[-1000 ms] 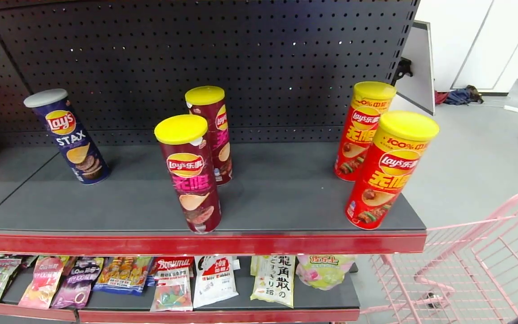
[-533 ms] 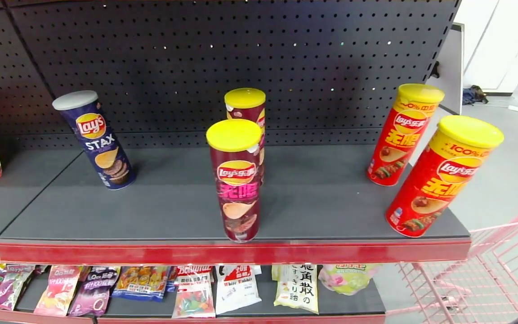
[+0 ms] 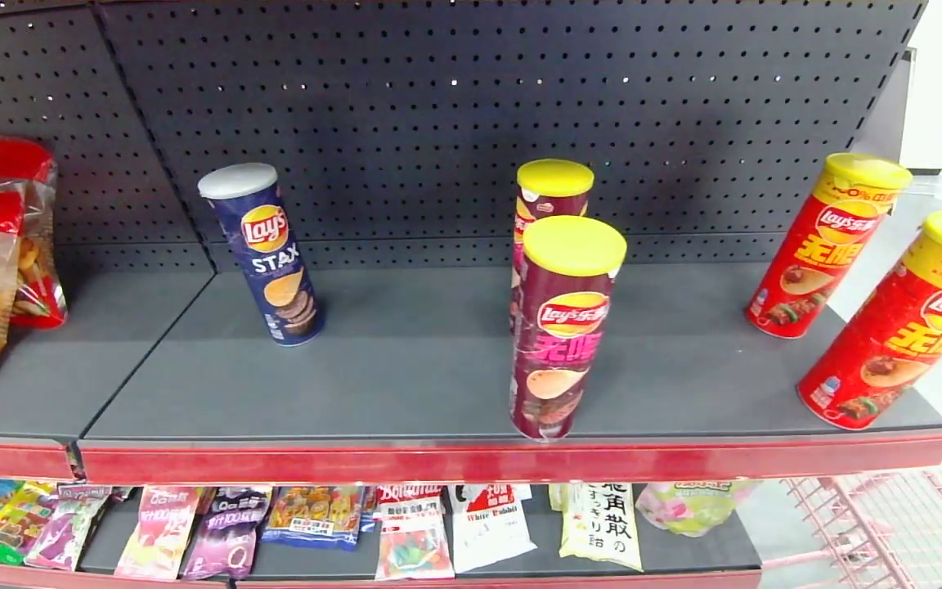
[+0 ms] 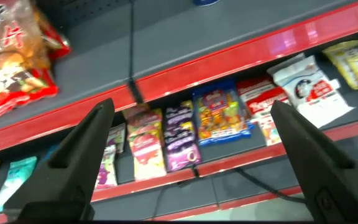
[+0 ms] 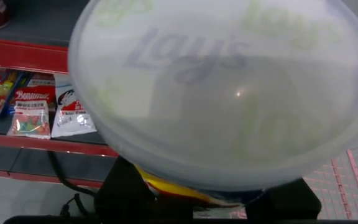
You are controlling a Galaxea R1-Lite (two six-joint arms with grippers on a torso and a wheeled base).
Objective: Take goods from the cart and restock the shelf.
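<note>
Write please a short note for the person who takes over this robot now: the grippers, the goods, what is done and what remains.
Left gripper: open and empty, facing the snack bags on the lower shelf.
Right gripper: shut on a chips can with a translucent lid.
Upper shelf: a blue can, two maroon cans one behind the other, and two red cans at the right end, all standing.
Done: five cans are on the shelf.
Left: set the held can down, probably in the free space between blue and maroon. The inside of the pink cart cannot be seen, so check it.
</note>
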